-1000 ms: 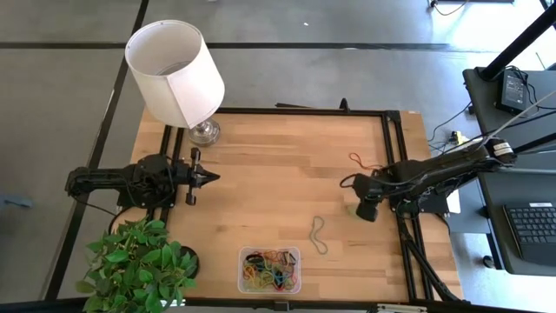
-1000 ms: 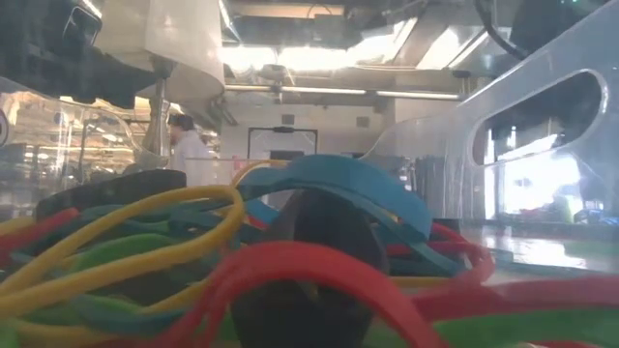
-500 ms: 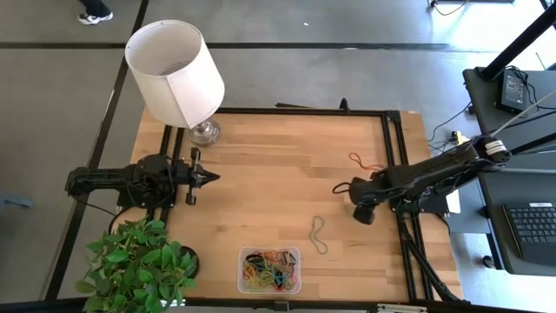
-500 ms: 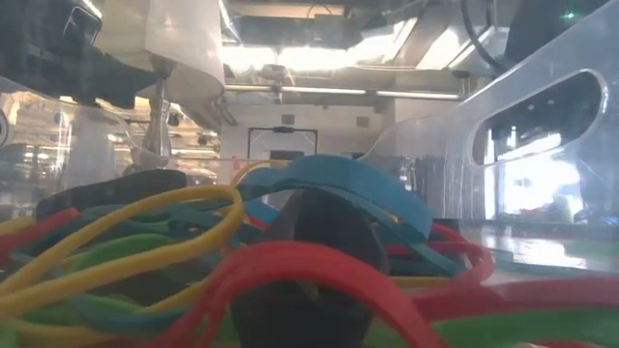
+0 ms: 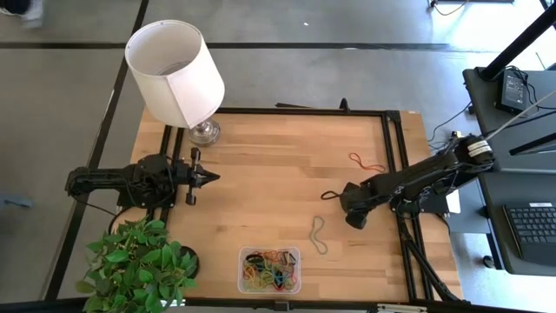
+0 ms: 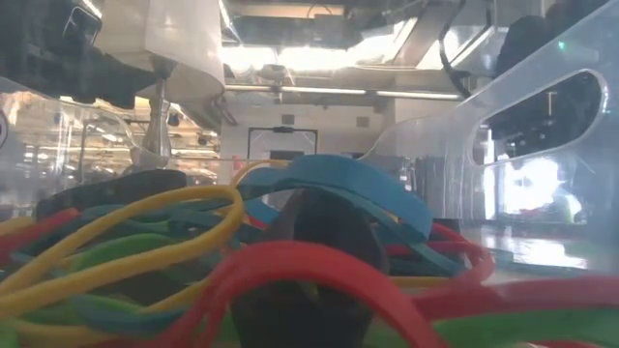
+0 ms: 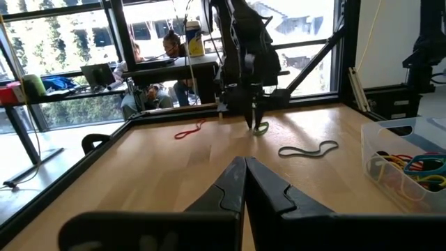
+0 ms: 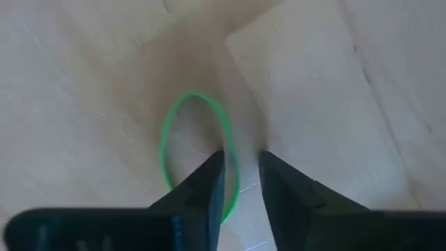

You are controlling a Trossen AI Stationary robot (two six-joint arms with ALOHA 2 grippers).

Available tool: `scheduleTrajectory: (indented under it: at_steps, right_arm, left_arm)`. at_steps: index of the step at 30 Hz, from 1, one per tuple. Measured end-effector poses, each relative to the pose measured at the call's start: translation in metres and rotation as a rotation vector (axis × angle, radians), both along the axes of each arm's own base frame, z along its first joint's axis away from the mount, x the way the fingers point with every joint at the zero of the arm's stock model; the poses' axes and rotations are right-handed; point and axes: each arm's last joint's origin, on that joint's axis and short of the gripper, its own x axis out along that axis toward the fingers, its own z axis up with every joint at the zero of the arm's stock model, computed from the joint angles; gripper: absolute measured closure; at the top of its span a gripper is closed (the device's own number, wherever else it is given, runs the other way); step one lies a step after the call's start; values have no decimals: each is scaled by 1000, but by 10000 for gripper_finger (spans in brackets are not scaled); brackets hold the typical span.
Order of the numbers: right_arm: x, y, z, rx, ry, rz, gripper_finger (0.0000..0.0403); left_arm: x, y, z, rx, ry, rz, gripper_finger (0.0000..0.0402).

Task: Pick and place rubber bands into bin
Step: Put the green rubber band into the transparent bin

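The clear bin point(image 5: 241, 269) stands at the table's near edge and holds many coloured rubber bands point(image 5: 269, 269); the low view looks through its wall point(image 6: 542, 97) at them point(image 6: 145, 232). A grey-green band point(image 5: 318, 235) lies flat on the wood just beyond the bin, and a red band point(image 5: 365, 162) lies toward the right rail. My right gripper point(image 5: 350, 211) points down to the right of the grey-green band, part open over a green band point(image 8: 164, 146). My left gripper point(image 5: 213, 176) waits shut at the table's left side. My right gripper straddles one side of the green band's loop point(image 8: 232, 183) with its two fingers, from above, pointing down. The rest of the loop point(image 7: 260, 128) lies open and slack below the fingertips, on the tabletop.
A white-shaded lamp point(image 5: 174, 69) stands at the far left corner and a potted plant point(image 5: 139, 265) at the near left corner. A black frame rail point(image 5: 391, 156) runs round the tabletop. The grey-green band lies on the wood between the right gripper and the bin.
My right gripper has moved down toward the tabletop and turned a little.
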Motion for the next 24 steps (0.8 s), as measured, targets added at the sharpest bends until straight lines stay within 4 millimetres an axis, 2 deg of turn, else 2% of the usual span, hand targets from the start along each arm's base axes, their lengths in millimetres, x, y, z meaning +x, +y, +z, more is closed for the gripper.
scheduleTrajectory:
  at_steps: [3,5,9,12,18,24]
  right_arm:
    - [3,2,-7,-11,45,25,301]
    - [5,5,-11,-17,57,36,310]
    - [6,9,-10,-16,43,13,379]
    - [8,12,1,-41,19,-40,393]
    - [28,29,56,-47,-177,-69,401]
    - [62,60,129,-83,-377,43,401]
  left_arm:
    - [0,0,0,0,0,0,398]
    - [0,0,0,1,0,0,397]
    - [0,0,0,0,0,0,395]
    - [0,0,0,0,0,0,396]
    - [0,0,0,0,0,0,394]
    - [0,0,0,0,0,0,395]
